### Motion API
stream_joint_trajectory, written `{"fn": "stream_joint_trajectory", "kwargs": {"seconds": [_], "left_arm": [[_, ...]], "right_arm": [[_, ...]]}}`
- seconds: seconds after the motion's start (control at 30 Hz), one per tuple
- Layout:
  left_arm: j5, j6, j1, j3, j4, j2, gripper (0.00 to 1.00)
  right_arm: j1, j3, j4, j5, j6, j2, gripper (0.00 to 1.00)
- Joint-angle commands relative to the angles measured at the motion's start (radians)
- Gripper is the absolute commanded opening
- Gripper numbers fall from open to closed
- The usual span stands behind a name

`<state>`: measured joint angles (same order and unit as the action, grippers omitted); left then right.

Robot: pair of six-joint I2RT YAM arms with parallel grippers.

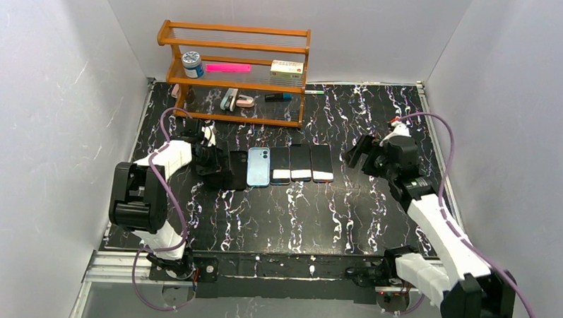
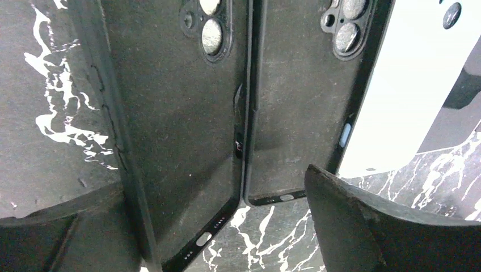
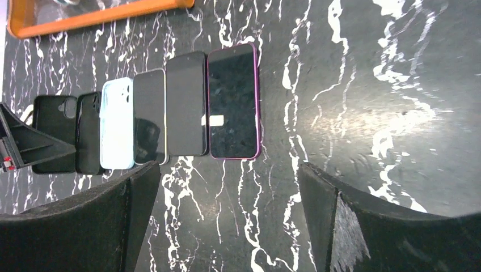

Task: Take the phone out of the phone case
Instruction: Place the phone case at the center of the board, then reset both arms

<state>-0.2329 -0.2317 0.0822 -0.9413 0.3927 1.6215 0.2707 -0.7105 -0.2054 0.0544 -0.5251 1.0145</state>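
Six items lie in a row mid-table. From the left: two empty black cases (image 1: 229,170), inner side up (image 2: 181,124) (image 2: 300,107). Then comes a light blue case (image 1: 258,167) lying inner side up, also empty. Then come three dark phones, screen up (image 1: 301,162); the rightmost has a purple rim (image 3: 232,102). My left gripper (image 1: 216,162) is open low over the black cases, with the leftmost case between its fingers (image 2: 385,226). My right gripper (image 1: 356,153) is open and empty above bare table right of the row (image 3: 227,226).
An orange wooden shelf (image 1: 232,72) stands at the back left of the table, holding a jar, a pink bar, a box and small items. White walls close in left, right and behind. The black marbled tabletop (image 1: 297,223) stretches in front of the row.
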Motion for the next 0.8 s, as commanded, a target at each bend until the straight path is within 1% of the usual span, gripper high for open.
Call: {"fn": "stream_joint_trajectory", "kwargs": {"seconds": [0.0, 0.1, 0.2, 0.3, 0.37, 0.5, 0.67, 0.77], "left_arm": [[0.062, -0.014, 0.001, 0.004, 0.056, -0.057, 0.98], [0.137, -0.015, 0.001, 0.01, 0.076, -0.089, 0.98], [0.179, -0.026, 0.001, 0.01, 0.091, -0.109, 0.98], [0.215, -0.033, 0.001, 0.004, 0.117, -0.153, 0.98], [0.271, -0.037, 0.001, -0.014, 0.15, -0.197, 0.98], [0.34, -0.067, 0.002, -0.064, 0.234, -0.336, 0.98], [0.424, -0.1, 0.002, -0.135, 0.301, -0.591, 0.98], [0.499, -0.138, 0.004, -0.217, 0.355, -0.695, 0.98]], "right_arm": [[0.001, -0.027, -0.102, -0.148, 0.072, -0.149, 0.99], [0.002, -0.037, -0.155, -0.192, 0.097, -0.22, 0.99], [0.001, -0.047, -0.194, -0.248, 0.117, -0.27, 0.99], [0.001, -0.06, -0.204, -0.32, 0.14, -0.319, 0.99], [0.001, -0.073, -0.203, -0.359, 0.168, -0.35, 0.99], [0.001, -0.118, -0.23, -0.426, 0.208, -0.401, 0.99], [0.001, -0.166, -0.246, -0.485, 0.252, -0.463, 0.99], [0.001, -0.215, -0.23, -0.498, 0.277, -0.481, 0.99]]}}
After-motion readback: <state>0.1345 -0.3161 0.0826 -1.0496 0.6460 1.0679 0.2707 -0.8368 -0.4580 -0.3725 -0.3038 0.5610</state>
